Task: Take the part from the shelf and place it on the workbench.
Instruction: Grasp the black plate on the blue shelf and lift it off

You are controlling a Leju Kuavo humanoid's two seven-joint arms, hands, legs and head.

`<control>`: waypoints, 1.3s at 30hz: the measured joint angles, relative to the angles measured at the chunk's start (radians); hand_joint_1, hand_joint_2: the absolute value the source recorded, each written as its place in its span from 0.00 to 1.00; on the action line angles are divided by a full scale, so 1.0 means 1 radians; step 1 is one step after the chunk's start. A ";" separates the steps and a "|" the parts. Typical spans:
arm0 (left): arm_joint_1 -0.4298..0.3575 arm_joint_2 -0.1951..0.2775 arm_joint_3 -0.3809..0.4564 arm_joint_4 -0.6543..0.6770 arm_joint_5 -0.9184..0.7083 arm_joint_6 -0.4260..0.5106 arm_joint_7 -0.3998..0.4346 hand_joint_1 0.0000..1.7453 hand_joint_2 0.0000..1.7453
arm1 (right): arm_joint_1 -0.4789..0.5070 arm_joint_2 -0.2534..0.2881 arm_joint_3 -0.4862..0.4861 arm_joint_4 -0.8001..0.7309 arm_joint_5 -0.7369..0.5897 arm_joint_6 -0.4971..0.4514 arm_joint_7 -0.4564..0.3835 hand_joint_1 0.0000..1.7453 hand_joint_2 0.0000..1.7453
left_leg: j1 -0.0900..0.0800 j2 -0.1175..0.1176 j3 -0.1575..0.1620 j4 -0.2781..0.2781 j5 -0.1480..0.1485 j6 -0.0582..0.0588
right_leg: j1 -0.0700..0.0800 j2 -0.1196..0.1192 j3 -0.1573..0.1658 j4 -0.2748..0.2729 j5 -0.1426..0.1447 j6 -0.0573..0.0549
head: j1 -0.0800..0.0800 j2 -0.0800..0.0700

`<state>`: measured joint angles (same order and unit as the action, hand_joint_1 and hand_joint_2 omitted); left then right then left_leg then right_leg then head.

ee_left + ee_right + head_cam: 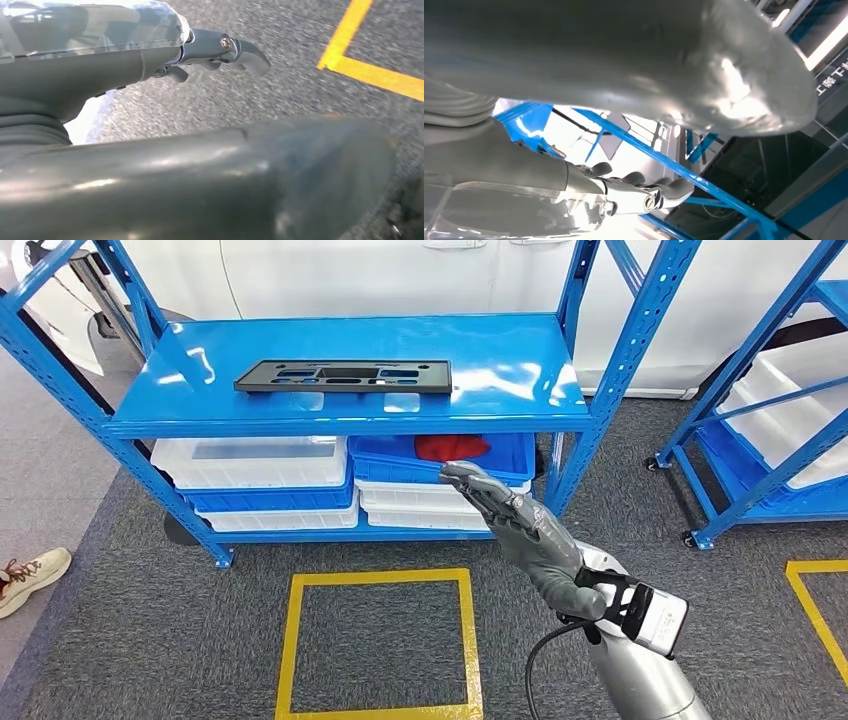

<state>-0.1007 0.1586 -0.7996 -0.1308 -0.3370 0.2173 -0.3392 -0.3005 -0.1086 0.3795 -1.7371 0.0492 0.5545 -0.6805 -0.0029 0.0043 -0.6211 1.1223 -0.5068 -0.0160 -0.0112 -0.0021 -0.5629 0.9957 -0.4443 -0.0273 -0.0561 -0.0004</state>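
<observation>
one black part [343,375], two blue shelving racks [350,415], several bins [255,462], one shoe [32,577]

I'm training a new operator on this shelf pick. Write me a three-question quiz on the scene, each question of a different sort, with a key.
1. True or false: the black part lies flat on the top shelf.
2. Which describes the right hand?
A. It grips the part.
B. It is raised in front of the rack, holding nothing, fingers extended.
C. It rests on the floor.
3. Fill in: the red item sits in a ____ bin on the lower level.

Key: 1 true; 2 B; 3 blue.
</observation>
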 joint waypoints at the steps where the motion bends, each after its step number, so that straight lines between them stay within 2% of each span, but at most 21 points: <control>1: 0.002 0.002 0.003 0.001 0.000 0.000 0.000 0.00 0.00 | 0.002 0.000 0.003 0.005 -0.001 0.000 0.000 0.00 0.00 | 0.003 0.000 -0.035 0.069 -0.031 -0.004 | 0.000 0.000 0.001 0.000 -0.002 -0.002 | 0.000 0.000; 3: 0.008 0.003 0.008 0.002 0.000 0.002 0.000 0.00 0.00 | 0.006 -0.001 0.008 0.015 -0.003 0.000 0.000 0.00 0.00 | 0.009 0.000 -0.095 0.174 -0.058 -0.012 | 0.000 0.002 0.003 0.000 -0.005 -0.002 | 0.000 0.000; 4: 0.011 0.003 0.011 0.003 0.000 0.004 0.000 0.00 0.00 | 0.007 -0.001 0.010 0.021 -0.006 0.000 0.000 0.00 0.00 | 0.012 0.000 -0.099 0.170 -0.041 -0.014 | -0.001 0.004 0.006 0.001 -0.007 -0.001 | 0.000 0.000; 5: 0.013 0.004 0.016 0.003 -0.001 0.007 0.000 0.00 0.00 | 0.006 -0.001 0.015 0.028 -0.009 0.001 0.000 0.00 0.00 | 0.015 0.000 -0.083 0.127 -0.005 -0.016 | -0.001 0.005 0.010 0.001 -0.011 0.002 | 0.000 0.000; 7: 0.014 0.005 0.027 0.003 -0.001 0.011 0.000 0.00 0.00 | 0.000 -0.002 0.027 0.046 -0.013 0.003 0.000 0.00 0.00 | 0.019 -0.001 -0.016 -0.021 0.074 -0.015 | -0.001 0.006 0.021 0.003 -0.020 0.010 | 0.000 0.000; 8: 0.014 0.005 0.033 0.003 -0.001 0.012 -0.001 0.00 0.00 | -0.005 -0.002 0.032 0.056 -0.015 0.003 0.000 0.00 0.00 | 0.019 -0.002 0.010 -0.077 0.092 -0.011 | 0.000 0.007 0.024 0.005 -0.025 0.016 | 0.000 0.000; 13: 0.019 0.006 0.053 0.003 -0.001 0.011 -0.009 0.00 0.00 | -0.026 -0.002 0.056 0.087 -0.021 0.004 0.000 0.00 0.00 | 0.015 -0.004 0.031 -0.122 0.086 0.021 | 0.000 0.008 0.017 0.023 -0.045 0.044 | 0.000 0.000; 15: 0.019 0.005 0.060 0.003 -0.001 0.010 -0.012 0.00 0.00 | -0.034 -0.001 0.063 0.097 -0.024 0.004 0.001 0.00 0.00 | 0.015 -0.004 0.036 -0.125 0.083 0.031 | -0.002 0.007 -0.029 0.115 -0.090 0.052 | 0.000 0.000; 17: 0.019 0.005 0.066 0.003 -0.001 0.008 -0.014 0.00 0.00 | -0.036 0.000 0.072 0.109 -0.027 0.004 0.002 0.00 0.00 | 0.012 -0.004 0.041 -0.125 0.077 0.038 | -0.002 0.006 -0.110 0.258 -0.141 0.054 | 0.000 0.000; 18: 0.020 0.005 0.068 0.003 -0.001 0.007 -0.015 0.00 0.00 | -0.035 0.000 0.076 0.116 -0.027 0.004 0.003 0.00 0.00 | 0.011 -0.004 0.045 -0.125 0.074 0.040 | -0.002 0.006 -0.142 0.306 -0.146 0.054 | 0.000 0.000; 19: 0.022 0.004 0.069 0.003 -0.001 0.006 -0.017 0.00 0.00 | -0.033 0.000 0.080 0.124 -0.027 0.004 0.005 0.00 0.00 | 0.010 -0.005 0.051 -0.125 0.069 0.040 | -0.002 0.006 -0.155 0.313 -0.129 0.052 | 0.000 0.000; 20: 0.023 0.004 0.070 0.003 -0.001 0.004 -0.018 0.00 0.00 | -0.033 0.000 0.083 0.131 -0.028 0.003 0.009 0.00 0.00 | 0.009 -0.006 0.059 -0.125 0.064 0.039 | -0.002 0.006 -0.148 0.280 -0.094 0.049 | 0.000 0.000; 22: 0.026 0.002 0.075 0.003 -0.001 0.003 -0.019 0.00 0.00 | -0.033 0.001 0.088 0.146 -0.034 0.001 0.029 0.00 0.00 | 0.007 -0.007 0.075 -0.125 0.053 0.035 | 0.001 0.003 -0.093 0.143 -0.010 0.038 | 0.000 0.000; 24: 0.026 0.001 0.083 0.003 -0.001 0.003 -0.021 0.00 0.00 | -0.037 0.006 0.094 0.165 -0.048 -0.007 0.066 0.00 0.00 | 0.004 -0.007 0.081 -0.123 0.043 0.026 | 0.006 -0.001 -0.053 0.043 0.024 0.027 | 0.000 0.000; 27: 0.027 0.000 0.089 0.003 -0.001 0.003 -0.024 0.00 0.00 | -0.041 0.014 0.099 0.199 -0.070 -0.025 0.104 0.00 0.00 | 0.004 -0.005 0.084 -0.126 0.035 0.010 | 0.008 0.001 -0.044 0.020 0.019 0.012 | 0.000 0.000; 29: 0.027 -0.001 0.090 0.003 -0.002 0.002 -0.026 0.00 0.00 | -0.043 0.015 0.101 0.219 -0.086 -0.039 0.110 0.00 0.00 | 0.005 -0.004 0.074 -0.092 0.013 0.000 | 0.004 0.002 -0.032 0.011 0.015 0.000 | 0.000 0.000; 30: 0.027 0.000 0.090 0.003 -0.002 0.002 -0.026 0.00 0.00 | -0.043 0.015 0.103 0.228 -0.093 -0.046 0.110 0.00 0.00 | 0.006 -0.005 0.052 -0.045 -0.009 -0.004 | 0.002 0.001 -0.025 0.007 0.013 -0.005 | 0.000 0.000; 33: 0.032 0.000 0.089 0.003 -0.001 0.001 -0.023 0.00 0.00 | -0.041 0.014 0.111 0.255 -0.100 -0.062 0.114 0.00 0.00 | 0.010 -0.004 -0.059 0.149 -0.072 -0.013 | 0.004 0.002 -0.009 0.007 -0.001 -0.012 | 0.000 0.000; 35: 0.037 -0.001 0.089 0.003 -0.002 0.001 -0.021 0.00 0.00 | -0.037 0.014 0.119 0.268 -0.101 -0.075 0.123 0.00 0.00 | 0.012 -0.004 -0.084 0.152 -0.034 -0.014 | 0.005 0.006 0.005 0.007 -0.012 -0.011 | 0.000 0.000; 37: 0.038 0.000 0.088 0.003 -0.002 0.002 -0.019 0.00 0.00 | -0.035 0.014 0.124 0.276 -0.108 -0.089 0.133 0.00 0.00 | 0.013 -0.005 -0.038 0.018 0.057 -0.008 | 0.005 0.008 0.023 0.007 -0.026 -0.007 | 0.000 0.000; 39: 0.038 0.001 0.087 0.004 -0.002 0.003 -0.019 0.00 0.00 | -0.035 0.014 0.128 0.281 -0.118 -0.099 0.142 0.00 0.00 | 0.008 -0.006 0.010 -0.094 0.102 0.003 | 0.008 0.010 0.034 0.009 -0.037 0.001 | 0.000 0.000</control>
<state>-0.0631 0.1594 -0.7122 -0.1268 -0.3388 0.2200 -0.3582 -0.3354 -0.0950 0.5074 -1.4559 -0.0686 0.4550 -0.5390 0.0049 -0.0017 -0.6107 1.0284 -0.4043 -0.0126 -0.0033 0.0075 -0.5289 1.0043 -0.4813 -0.0260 -0.0564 -0.0004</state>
